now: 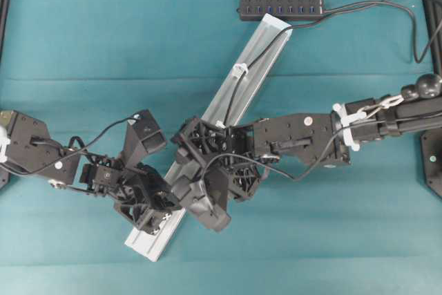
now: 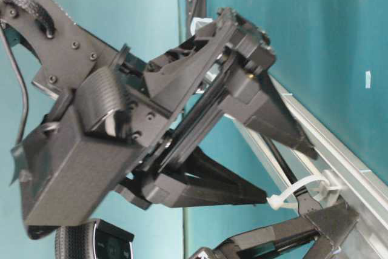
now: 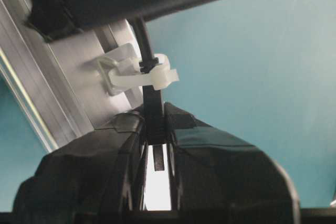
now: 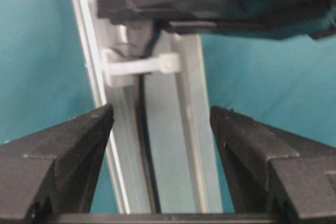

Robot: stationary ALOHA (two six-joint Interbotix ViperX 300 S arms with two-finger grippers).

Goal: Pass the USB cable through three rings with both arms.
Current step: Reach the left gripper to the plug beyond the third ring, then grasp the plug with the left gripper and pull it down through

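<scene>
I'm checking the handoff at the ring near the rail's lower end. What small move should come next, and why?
Probably the left end effector should draw the cable a little further through the ring. It is shut on the plug just past that ring, while the right end effector stands open astride the rail with the cable lying free between its fingers, so nothing holds the cable back there.

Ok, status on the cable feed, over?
Left gripper shut on USB cable, just past a ring. Right gripper open, straddling the rail. Nothing blocking.
</scene>
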